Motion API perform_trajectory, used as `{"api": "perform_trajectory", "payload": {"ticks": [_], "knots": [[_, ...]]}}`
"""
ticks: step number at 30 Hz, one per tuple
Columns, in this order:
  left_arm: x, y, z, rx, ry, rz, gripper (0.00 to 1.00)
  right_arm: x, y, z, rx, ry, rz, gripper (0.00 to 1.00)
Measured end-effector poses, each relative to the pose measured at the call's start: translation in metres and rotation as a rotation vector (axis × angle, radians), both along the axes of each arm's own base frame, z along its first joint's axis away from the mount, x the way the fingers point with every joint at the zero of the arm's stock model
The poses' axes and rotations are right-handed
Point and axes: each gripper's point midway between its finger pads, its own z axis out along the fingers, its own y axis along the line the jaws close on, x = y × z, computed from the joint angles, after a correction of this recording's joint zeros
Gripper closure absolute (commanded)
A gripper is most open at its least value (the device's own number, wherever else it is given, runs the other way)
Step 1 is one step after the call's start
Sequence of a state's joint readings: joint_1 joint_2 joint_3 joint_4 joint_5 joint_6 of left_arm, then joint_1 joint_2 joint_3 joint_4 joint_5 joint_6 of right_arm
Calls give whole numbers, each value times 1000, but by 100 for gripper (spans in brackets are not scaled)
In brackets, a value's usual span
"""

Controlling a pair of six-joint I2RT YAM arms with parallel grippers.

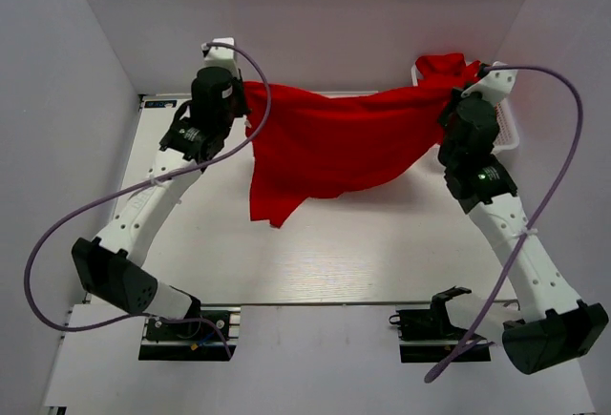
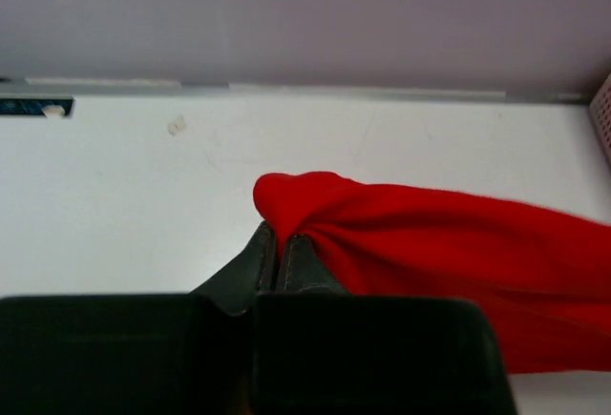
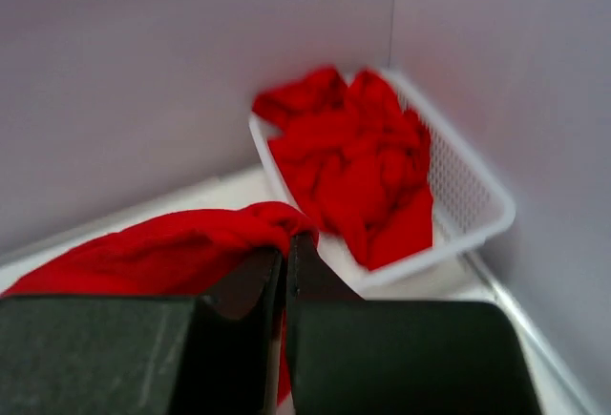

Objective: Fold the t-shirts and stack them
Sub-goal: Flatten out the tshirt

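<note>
- Top external view: the held t-shirt, plain red, hangs spread between the two arms. Its upper edge runs fairly taut from the left pincer to the right pincer. Its lower part sags to a point low over the worktop, and I cannot tell whether it touches. The heaped t-shirts lie in the white mesh basket at the far right corner, just behind the right arm.
- Left wrist view: the left pincer is clenched on a bunched end of the held t-shirt. The cloth trails off to the right above the bare worktop.
- Right wrist view: the right pincer is clamped on a gathered wad of the held t-shirt. The white mesh basket and the heaped t-shirts sit just beyond it.
- Handling, as I judge it: the fabric is light, limp and not fragile, but it has no stiffness and will crease wherever it slackens. It probably lies flat only if both ends are kept well apart while it goes down. Shoulder or hem corners would be the best holds. Which corners are pinched here is hidden in the bunches, so the garment may be twisted.
</note>
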State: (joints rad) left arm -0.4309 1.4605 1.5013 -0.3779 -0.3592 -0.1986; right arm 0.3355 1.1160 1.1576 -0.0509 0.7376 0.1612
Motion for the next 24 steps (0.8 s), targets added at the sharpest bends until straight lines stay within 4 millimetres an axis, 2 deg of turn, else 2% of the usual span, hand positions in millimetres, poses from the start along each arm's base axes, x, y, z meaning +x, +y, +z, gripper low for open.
{"api": "perform_trajectory", "payload": {"ticks": [3, 7, 10, 16, 20, 24], "knots": [[-11, 10, 39, 2, -91, 10, 100, -11, -3, 50, -18, -107, 28, 100], [-39, 24, 97, -8, -224, -4, 100, -32, -2, 106, -50, -222, 93, 100], [-63, 31, 139, -24, -332, -30, 100, -50, 0, 140, -73, -296, 144, 100], [-118, 47, 206, -43, -505, -86, 100, -95, 4, 210, -113, -446, 248, 100], [-157, 55, 245, -54, -609, -130, 100, -128, 3, 244, -137, -532, 295, 100], [-187, 66, 276, -64, -695, -143, 100, -151, -1, 259, -160, -583, 310, 100]]}}
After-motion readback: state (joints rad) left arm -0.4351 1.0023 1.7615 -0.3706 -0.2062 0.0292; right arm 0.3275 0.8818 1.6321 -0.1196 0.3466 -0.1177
